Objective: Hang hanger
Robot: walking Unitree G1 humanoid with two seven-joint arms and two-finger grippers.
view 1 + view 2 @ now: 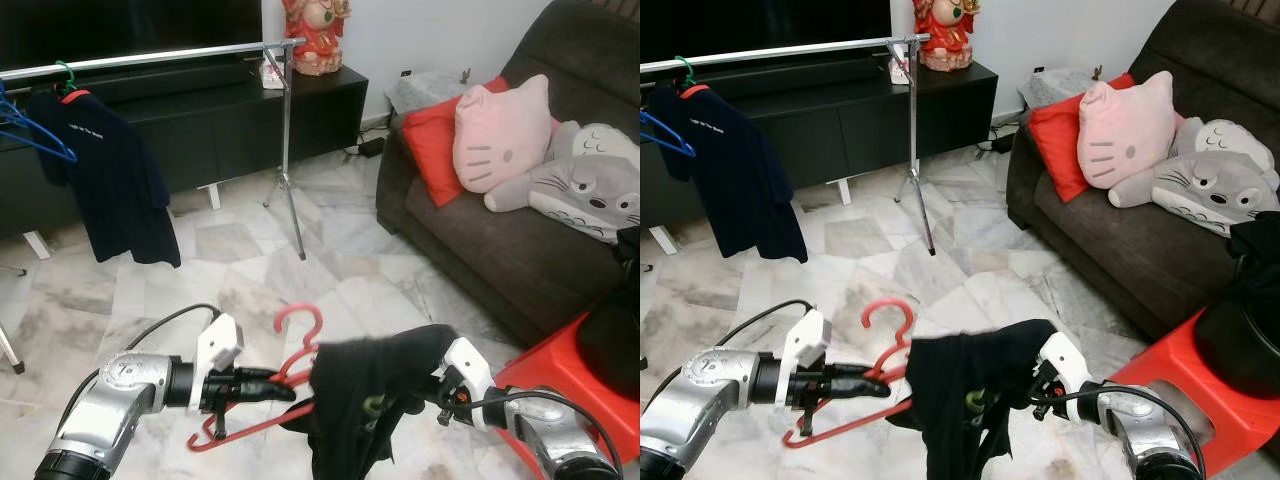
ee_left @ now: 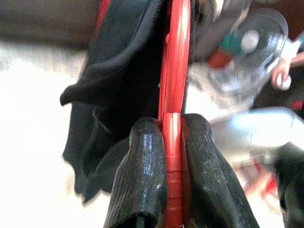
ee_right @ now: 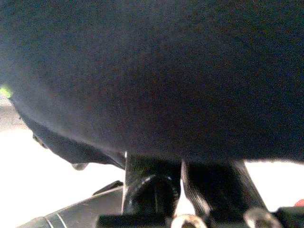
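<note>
A red plastic hanger is low in front of me, and my left gripper is shut on its bar; in the left wrist view both black fingers pinch the red bar. A black garment drapes over the hanger's right end and over my right gripper, whose tips the cloth hides. In the right wrist view the dark cloth lies close over that gripper. The silver clothes rail stands at the back left, well away from both grippers.
A navy T-shirt and a bare blue hanger hang on the rail, whose pole stands on the marble floor. A black TV cabinet is behind it. A brown sofa with cushions and a red stool are on the right.
</note>
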